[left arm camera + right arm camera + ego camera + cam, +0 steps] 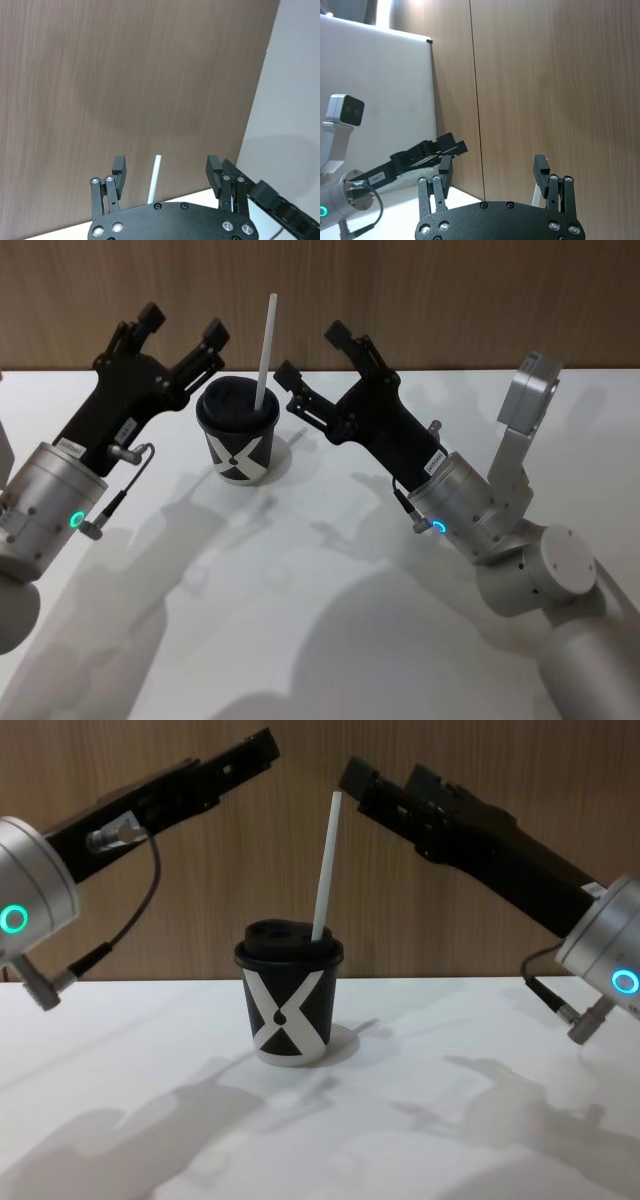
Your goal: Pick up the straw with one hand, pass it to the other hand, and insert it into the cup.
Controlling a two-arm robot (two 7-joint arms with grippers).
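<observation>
Step in hand: the insertion looks done; the straw [264,348] stands in the cup [238,432] with nothing holding it; by my read the task is at its close and what remains is clearing away.

Cup: a black paper cup with a white X mark and a black domed lid, upright on the white tabletop [300,620], near the far edge, about midway along it, close to the wood wall [420,290].

Contents of the cup: the straw goes down through the lid and leans a touch to the robot's right; most of its length rises above the lid; what is inside under the lid cannot be seen.

Left tool [183,323]: jaws spread wide, gripping nothing; it hangs just beside the cup on the robot's left, raised off the tabletop, fingers aimed at the far edge; in the left wrist view the straw's top shows between its fingers, apart from both.

Right tool [312,353]: jaws parted as well, holding nothing; it sits just to the right of the cup, tips near the upper straw yet apart from it in the chest view.

Next move, as I judge it: draw both arms back and outward, away from the cup; keep the fingers off the straw, since a brush could tip the light cup.
</observation>
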